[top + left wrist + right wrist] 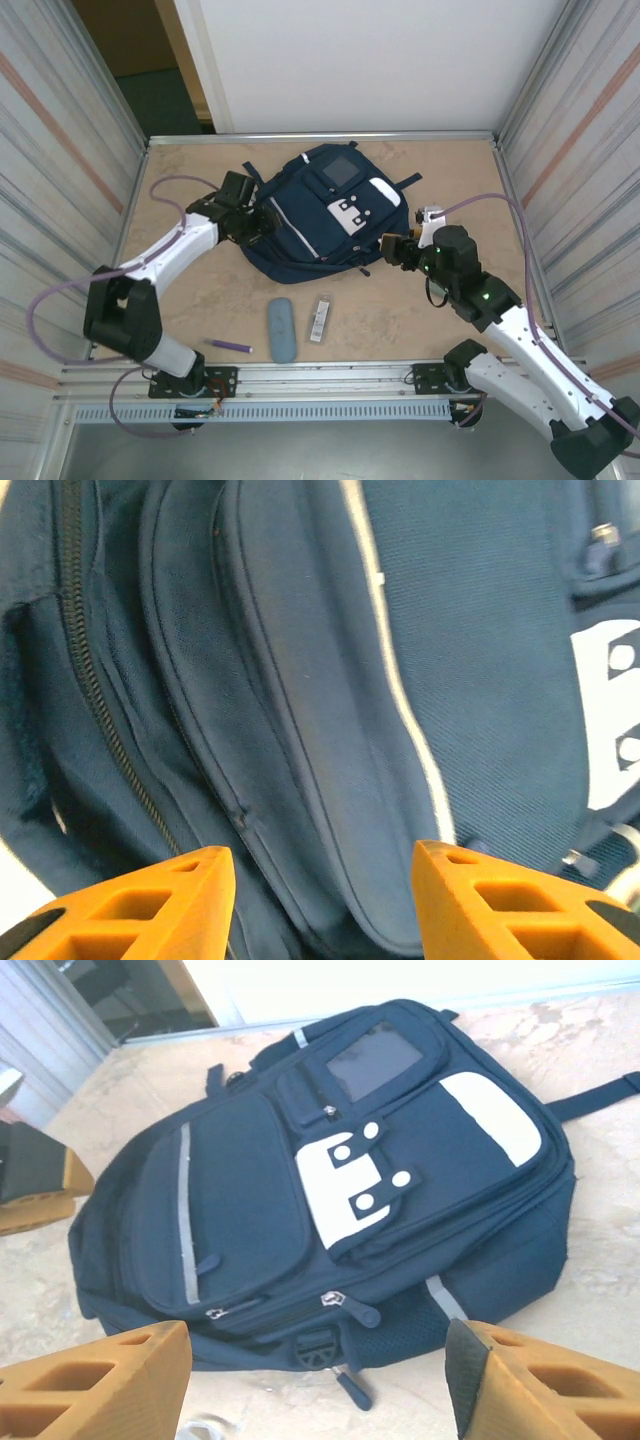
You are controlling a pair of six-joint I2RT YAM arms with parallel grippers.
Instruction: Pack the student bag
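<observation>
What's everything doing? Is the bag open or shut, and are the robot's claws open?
student bag: lying flat, front up, visible zips look shut.
left gripper: open, close to the bag, empty.
right gripper: open, near the bag, empty.
grey-blue case: closed, lying on the table.
purple pen: lying on the table, unpacked.
small flat pack: lying beside the case, unpacked.

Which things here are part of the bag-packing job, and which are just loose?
Job: student bag, left end effector, right end effector, both open.
Loose on table, probably for packing: grey-blue case, purple pen, flat labelled packet.
</observation>
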